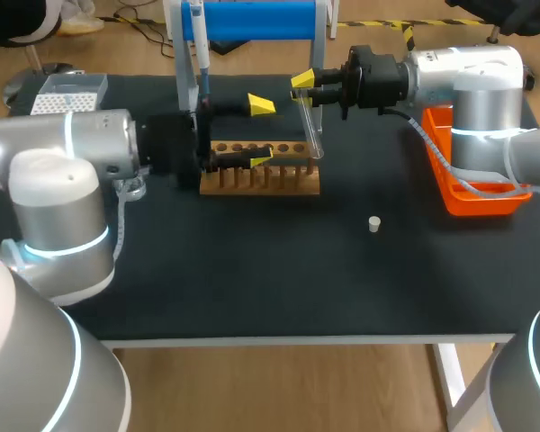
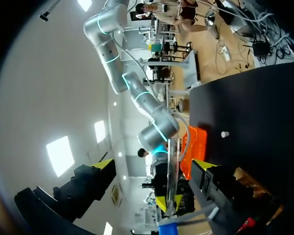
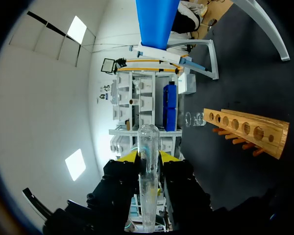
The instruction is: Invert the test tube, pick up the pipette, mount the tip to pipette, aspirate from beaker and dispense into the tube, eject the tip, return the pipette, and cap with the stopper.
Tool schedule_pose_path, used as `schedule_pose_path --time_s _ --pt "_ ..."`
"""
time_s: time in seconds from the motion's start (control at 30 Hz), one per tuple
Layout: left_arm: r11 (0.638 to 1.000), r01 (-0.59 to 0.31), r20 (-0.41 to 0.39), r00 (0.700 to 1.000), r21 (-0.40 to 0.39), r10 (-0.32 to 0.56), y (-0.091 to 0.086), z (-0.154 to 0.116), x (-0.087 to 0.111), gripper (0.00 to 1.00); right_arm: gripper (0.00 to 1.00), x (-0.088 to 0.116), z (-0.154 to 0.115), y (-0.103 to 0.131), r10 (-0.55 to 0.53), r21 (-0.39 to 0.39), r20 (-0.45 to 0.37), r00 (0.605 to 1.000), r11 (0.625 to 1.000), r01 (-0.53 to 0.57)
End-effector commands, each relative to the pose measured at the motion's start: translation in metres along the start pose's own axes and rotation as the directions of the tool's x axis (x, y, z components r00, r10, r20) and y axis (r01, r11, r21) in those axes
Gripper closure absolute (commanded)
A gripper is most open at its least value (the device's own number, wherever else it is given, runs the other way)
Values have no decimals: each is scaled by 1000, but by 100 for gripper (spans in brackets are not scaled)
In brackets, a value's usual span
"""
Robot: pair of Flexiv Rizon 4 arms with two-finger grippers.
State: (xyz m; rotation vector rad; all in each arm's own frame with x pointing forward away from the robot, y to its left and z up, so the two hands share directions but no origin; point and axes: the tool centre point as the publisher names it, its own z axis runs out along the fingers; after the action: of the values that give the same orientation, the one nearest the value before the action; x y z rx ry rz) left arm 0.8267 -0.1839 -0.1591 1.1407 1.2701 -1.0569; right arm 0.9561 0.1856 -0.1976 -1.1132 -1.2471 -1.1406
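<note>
My right gripper point(image 1: 304, 86) is shut on a clear test tube point(image 1: 314, 126), which is held about level over the right end of the wooden rack point(image 1: 261, 178). In the right wrist view the tube point(image 3: 149, 181) stands between the yellow fingertips point(image 3: 131, 156), rounded end away from the wrist. My left gripper point(image 1: 261, 133) is open wide over the rack, left of the tube, with nothing in it. From the left wrist the tube point(image 2: 172, 169) shows ahead between the open fingers point(image 2: 106, 164). The pipette point(image 1: 198, 54) hangs on the blue stand point(image 1: 252, 20). A white stopper point(image 1: 374, 224) lies on the table.
An orange tray point(image 1: 472, 200) sits at the right edge under my right arm. A tip box point(image 1: 67, 94) is at the back left. A small glass beaker point(image 3: 193, 119) stands beyond the rack point(image 3: 247, 129) near the stand.
</note>
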Motion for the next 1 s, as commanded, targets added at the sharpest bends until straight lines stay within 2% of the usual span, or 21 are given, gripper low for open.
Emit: schedule_pose_path --time_s 0.03,0.17,0.7,1.0 --pt "1000 -2 -14 1000 26 2 7 16 5 0 100 1 0 0 1 1 4 1000 1000 -1" --pt "999 -9 -16 1000 39 10 7 26 8 0 100 1 0 0 1 1 4 1000 1000 -1" --pt "995 45 7 999 92 -46 3 65 25 0 100 1 0 0 1 1 4 1000 1000 -1" --pt "994 45 16 999 102 -47 1 76 26 0 100 1 0 0 1 1 4 1000 1000 -1"
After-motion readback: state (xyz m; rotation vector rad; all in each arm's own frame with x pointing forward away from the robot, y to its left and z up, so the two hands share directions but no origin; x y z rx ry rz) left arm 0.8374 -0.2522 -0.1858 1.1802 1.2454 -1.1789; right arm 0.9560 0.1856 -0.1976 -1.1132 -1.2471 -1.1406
